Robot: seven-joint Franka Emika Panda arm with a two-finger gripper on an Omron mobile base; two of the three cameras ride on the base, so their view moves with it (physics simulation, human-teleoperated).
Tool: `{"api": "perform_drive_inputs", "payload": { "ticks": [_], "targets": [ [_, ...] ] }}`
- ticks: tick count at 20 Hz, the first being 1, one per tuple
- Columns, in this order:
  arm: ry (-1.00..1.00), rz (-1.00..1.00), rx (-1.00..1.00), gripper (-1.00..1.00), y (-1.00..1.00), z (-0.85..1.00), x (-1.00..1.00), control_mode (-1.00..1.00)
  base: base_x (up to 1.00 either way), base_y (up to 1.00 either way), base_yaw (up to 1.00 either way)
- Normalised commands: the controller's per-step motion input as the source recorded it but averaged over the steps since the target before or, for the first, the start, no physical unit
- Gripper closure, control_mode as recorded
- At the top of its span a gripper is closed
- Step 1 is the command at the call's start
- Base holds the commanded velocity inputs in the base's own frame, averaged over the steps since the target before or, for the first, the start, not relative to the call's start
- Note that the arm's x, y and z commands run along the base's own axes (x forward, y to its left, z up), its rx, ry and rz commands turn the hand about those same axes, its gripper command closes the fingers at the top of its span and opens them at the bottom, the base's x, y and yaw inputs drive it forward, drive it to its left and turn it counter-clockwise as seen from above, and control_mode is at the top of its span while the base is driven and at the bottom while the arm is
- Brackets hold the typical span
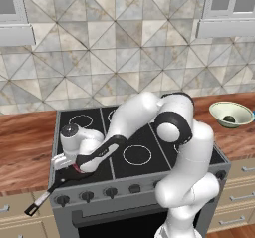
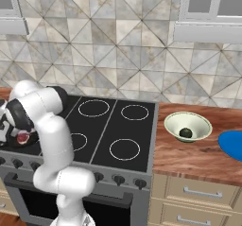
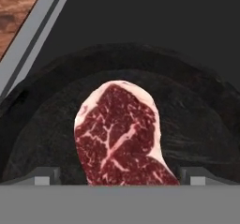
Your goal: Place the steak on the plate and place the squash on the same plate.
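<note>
**Open gripper hanging over the steak in the pan**

I am looking at a big black stove [image 2: 118, 126] sitting between two brown wooden counters [image 2: 198, 156]. My white arm [image 1: 149, 127] is bending down low over the front left part of the stove.

A black frying pan [image 3: 197, 120] is sitting there, and its long handle [image 1: 42, 201] is sticking out past the stove's front edge. The steak [image 3: 119, 136] is lying flat in the middle of the pan, red with white lines in it. I am seeing a bit of that red in the right base view too, beside my arm.

My gripper [image 3: 120, 176] is hanging right above the steak. Its jaws are standing wide apart, one finger tip [image 3: 44, 176] on each side of the meat, and they are holding nothing.

Over on the right counter a pale green bowl [image 2: 188, 126] is sitting near the stove. The squash [image 2: 185, 133], a small dark ball, is resting inside it. The blue plate [image 2: 232, 144] is lying just to the right of the bowl, partly cut off by the picture's edge.
</note>
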Motion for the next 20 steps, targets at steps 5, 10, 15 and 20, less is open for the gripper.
{"api": "perform_drive_inputs", "payload": {
  "ticks": [5,10,15,20],
  "targets": [
    [0.0,0.0,0.0,-1.0,0.0,-0.22,0.01,-1.0,0.0,0.0,0.0],
    [0.0,0.0,0.0,-1.0,0.0,-0.23,0.0,-1.0,0.0,0.0,0.0],
    [0.0,0.0,0.0,-1.0,0.0,-0.29,0.0,-1.0,0.0,0.0,0.0],
    [0.0,0.0,0.02,-1.0,0.0,-0.22,0.0,-1.0,0.0,0.0,0.0]
  ]
}}
